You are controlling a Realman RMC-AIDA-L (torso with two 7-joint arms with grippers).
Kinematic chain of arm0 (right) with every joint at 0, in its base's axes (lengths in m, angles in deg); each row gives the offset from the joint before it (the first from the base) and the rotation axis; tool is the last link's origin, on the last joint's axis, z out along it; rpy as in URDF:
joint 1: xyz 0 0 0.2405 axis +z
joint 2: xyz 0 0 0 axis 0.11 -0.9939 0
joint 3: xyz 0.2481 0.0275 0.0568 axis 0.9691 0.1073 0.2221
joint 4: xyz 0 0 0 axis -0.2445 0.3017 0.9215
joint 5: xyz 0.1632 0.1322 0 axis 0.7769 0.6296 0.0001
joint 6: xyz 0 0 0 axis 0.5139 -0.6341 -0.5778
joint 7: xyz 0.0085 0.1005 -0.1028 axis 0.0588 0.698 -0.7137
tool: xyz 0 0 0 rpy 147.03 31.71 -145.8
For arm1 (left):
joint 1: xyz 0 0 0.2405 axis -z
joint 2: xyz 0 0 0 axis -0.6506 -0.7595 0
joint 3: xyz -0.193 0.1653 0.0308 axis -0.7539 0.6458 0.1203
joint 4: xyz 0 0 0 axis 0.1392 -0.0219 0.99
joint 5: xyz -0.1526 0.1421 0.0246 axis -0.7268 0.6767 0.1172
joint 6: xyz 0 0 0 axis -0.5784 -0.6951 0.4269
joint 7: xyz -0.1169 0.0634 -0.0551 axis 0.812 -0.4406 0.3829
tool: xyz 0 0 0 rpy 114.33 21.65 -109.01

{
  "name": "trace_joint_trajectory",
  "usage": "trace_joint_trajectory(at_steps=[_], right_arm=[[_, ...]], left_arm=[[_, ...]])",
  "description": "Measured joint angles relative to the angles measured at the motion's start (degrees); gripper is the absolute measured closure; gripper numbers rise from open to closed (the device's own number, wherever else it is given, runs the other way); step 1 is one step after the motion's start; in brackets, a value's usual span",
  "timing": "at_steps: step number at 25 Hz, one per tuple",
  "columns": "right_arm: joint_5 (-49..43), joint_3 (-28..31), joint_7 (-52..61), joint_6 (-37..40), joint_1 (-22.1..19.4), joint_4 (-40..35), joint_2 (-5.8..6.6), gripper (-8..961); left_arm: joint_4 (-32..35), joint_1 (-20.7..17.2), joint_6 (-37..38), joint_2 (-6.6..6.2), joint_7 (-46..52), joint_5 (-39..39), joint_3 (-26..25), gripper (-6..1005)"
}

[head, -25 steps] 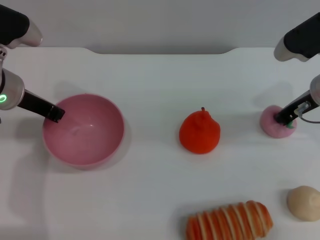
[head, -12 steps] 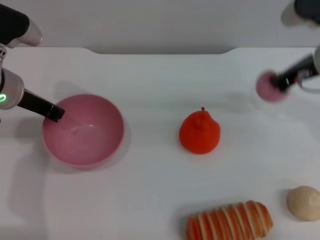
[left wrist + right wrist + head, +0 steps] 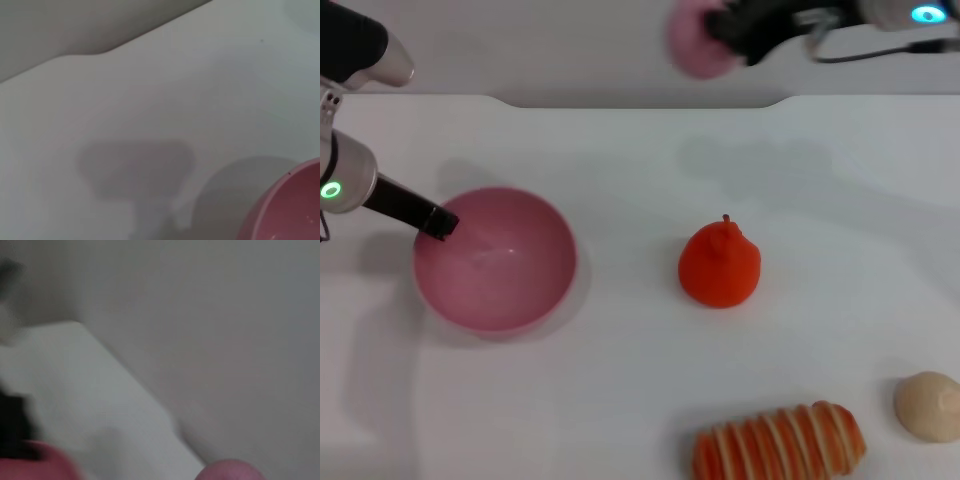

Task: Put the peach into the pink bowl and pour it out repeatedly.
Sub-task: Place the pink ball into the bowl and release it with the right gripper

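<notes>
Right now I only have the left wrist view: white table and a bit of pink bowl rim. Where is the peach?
Observer: The small pale pink round toy peach is in the air, held by the right hand above the far edge of the white table.
Operator: Anything in the bowl?
Observer: No, the glossy pink plastic bowl is empty; the left hand is at its rim.
Operator: Anything between them?
Observer: An orange-red pear-shaped toy fruit stands to the bowl's right.

A white table holds a pink bowl on the left, an orange-red pear-shaped fruit near the middle, what looks like a striped bread loaf at the near edge, and a beige ball beside it.
</notes>
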Motion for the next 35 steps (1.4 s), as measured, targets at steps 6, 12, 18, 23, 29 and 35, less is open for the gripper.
trace_joint_trajectory(at_steps=[6,12,18,23,29,35], right_arm=[[3.99,-8.74,-1.78,-2.34,2.14,2.58,-0.07,922],[5.6,-14.69,-2.64,-8.46,2.38,6.92,-0.11,921],[10.84,-19.98,-5.62,-14.99,3.02,11.43,-0.13,919],[11.1,-22.33,-5.72,-17.89,2.8,11.91,-0.12,773],[11.14,-22.09,-5.74,-20.18,0.89,12.09,-0.3,534],[11.19,-15.15,-6.43,-24.25,-4.71,11.2,-0.49,413]], left_arm=[[0.11,1.73,0.65,0.0,0.31,-0.08,0.01,953],[0.34,3.72,1.99,0.01,0.52,-0.12,-0.1,953],[0.05,5.55,2.09,0.43,0.67,-1.16,0.43,953],[-0.06,6.0,1.56,0.53,0.75,-2.83,1.84,953],[-0.1,5.73,0.66,0.53,0.78,-3.23,2.1,953],[0.16,5.4,-1.5,0.47,0.64,-3.36,2.12,954]])
